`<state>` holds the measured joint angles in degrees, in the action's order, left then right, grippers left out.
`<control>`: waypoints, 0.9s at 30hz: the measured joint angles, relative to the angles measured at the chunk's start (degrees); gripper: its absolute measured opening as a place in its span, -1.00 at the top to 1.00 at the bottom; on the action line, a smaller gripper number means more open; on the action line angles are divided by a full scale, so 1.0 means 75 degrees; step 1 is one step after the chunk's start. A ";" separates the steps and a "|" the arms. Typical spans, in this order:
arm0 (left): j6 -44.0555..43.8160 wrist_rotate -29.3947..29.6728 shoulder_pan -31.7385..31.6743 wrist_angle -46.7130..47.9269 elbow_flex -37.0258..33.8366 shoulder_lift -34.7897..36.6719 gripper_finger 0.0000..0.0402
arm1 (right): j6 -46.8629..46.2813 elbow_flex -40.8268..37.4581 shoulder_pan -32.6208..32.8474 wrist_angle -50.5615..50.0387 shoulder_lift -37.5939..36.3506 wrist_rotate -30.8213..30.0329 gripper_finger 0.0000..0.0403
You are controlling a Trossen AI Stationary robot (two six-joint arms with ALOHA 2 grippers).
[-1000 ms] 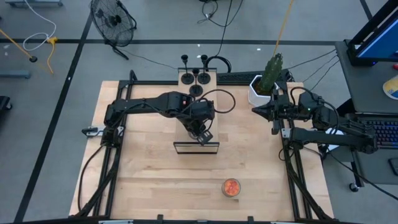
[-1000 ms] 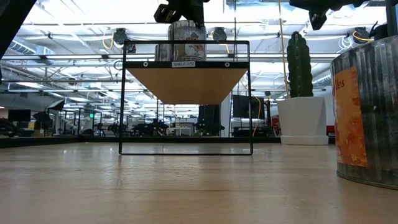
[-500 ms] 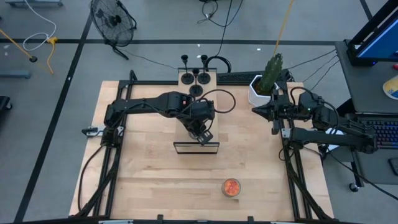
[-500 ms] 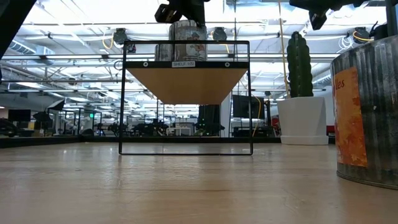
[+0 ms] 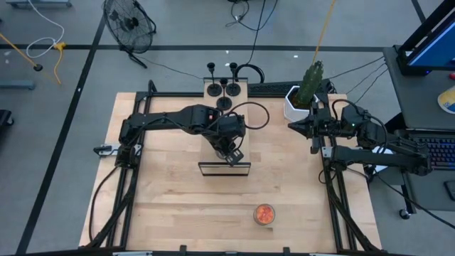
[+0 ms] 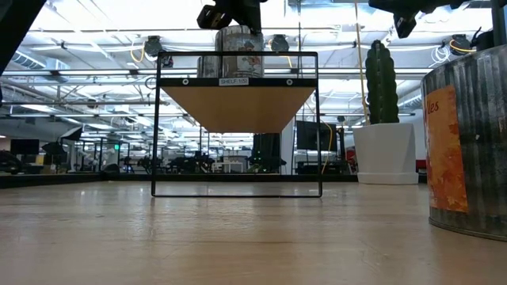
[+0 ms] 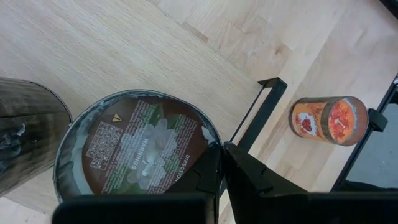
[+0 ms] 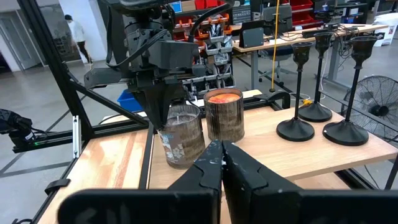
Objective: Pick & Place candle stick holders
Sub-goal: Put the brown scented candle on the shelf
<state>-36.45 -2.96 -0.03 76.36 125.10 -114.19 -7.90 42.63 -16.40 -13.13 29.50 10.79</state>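
Note:
My left gripper (image 5: 230, 152) is over the small black-framed shelf (image 5: 224, 169) at mid-table, shut on the clear-silvery glass cup (image 8: 181, 141). A round printed label shows in that cup in the left wrist view (image 7: 142, 151). An orange-red cup (image 8: 224, 116) stands beside it. A second orange-red cup (image 5: 264, 214) stands on the table near the front edge. Three black holders (image 5: 222, 87) stand on the same shelf's pale wooden board at the far end. My right gripper (image 5: 291, 126) is shut and empty in the air at the table's right. My left gripper holds the clear-silvery cup by its rim (image 7: 214, 142), one finger inside the cup and one outside. The fingers (image 8: 160, 115) come from above, pointing down. The cup is upright at the shelf board (image 6: 238, 52); whether it rests on the board or hangs just above, I cannot tell.
A white pot with a green cactus (image 5: 304, 92) stands at the far right, close to my right arm. The shelf's thin black frame (image 6: 238, 190) stands up from the table. Bare wood lies to the left and along the front.

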 joint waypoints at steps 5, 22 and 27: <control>0.0001 0.0087 0.0001 0.0000 0.0000 0.0000 0.89 | -0.0052 0.0000 0.0000 0.0001 0.0000 0.0000 1.00; 0.0044 0.0219 0.0000 0.0000 0.0000 0.0000 0.89 | -0.0052 0.0000 0.0000 0.0000 0.0003 0.0000 1.00; 0.0023 0.0273 0.0003 -0.0012 0.0000 0.0000 0.89 | -0.0052 0.0000 0.0000 0.0002 0.0000 0.0000 1.00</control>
<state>-36.27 -0.91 -0.01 76.27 125.10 -114.19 -8.29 42.63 -16.40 -13.11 29.50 10.79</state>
